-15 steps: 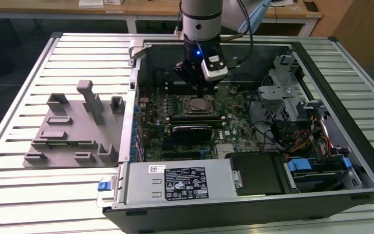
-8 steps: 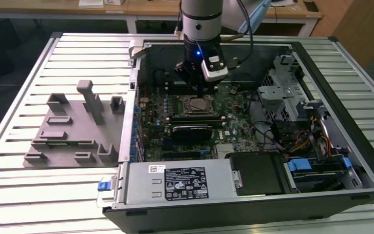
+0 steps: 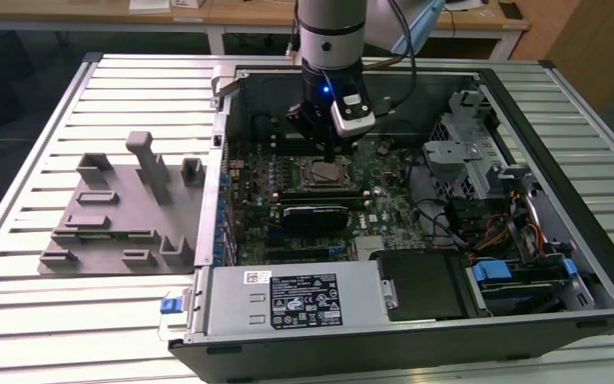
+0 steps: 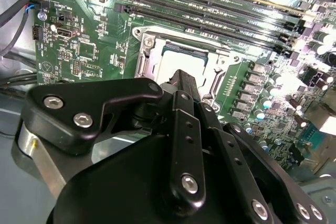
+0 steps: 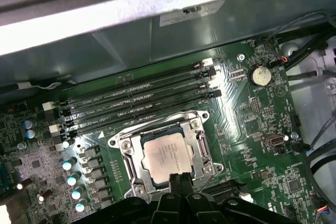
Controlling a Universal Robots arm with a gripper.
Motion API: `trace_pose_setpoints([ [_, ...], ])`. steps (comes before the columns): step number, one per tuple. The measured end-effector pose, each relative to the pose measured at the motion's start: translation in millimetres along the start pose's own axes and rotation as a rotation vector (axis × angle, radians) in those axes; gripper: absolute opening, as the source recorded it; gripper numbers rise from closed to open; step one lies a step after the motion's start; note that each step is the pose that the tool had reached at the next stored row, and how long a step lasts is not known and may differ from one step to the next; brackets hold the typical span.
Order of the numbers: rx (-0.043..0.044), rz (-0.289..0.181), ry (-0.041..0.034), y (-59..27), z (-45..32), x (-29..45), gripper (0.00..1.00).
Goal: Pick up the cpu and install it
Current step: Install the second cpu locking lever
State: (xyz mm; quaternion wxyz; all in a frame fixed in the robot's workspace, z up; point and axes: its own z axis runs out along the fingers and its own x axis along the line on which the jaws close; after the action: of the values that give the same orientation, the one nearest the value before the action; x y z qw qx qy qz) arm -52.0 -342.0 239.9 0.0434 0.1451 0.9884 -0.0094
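Note:
The cpu (image 5: 167,156), a flat square chip with a silver-grey top, lies flat inside the metal socket frame (image 5: 126,157) on the green motherboard (image 5: 247,124). In both wrist views my gripper (image 5: 179,178) hangs just over one edge of the chip, its two thin black fingers pressed together with nothing between them. The second wrist view has the cpu (image 4: 176,64) partly hidden behind the gripper (image 4: 182,80). In the exterior view the gripper (image 3: 332,156) points straight down over the cpu (image 3: 323,170) inside the open computer case (image 3: 595,264).
Several memory slots (image 5: 136,103) run alongside the socket. A grey moulded fixture (image 3: 125,208) lies on the slatted table at the exterior view's left. The power supply (image 3: 285,300), drive bays (image 3: 520,276) and cables (image 3: 446,208) crowd the case.

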Motion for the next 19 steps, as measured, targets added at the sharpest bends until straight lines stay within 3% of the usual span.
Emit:
trace_pose_setpoints([
  [19, 0.0001, 0.0, 0.0, -17.3, 1.1, -5.1, 0.11],
])
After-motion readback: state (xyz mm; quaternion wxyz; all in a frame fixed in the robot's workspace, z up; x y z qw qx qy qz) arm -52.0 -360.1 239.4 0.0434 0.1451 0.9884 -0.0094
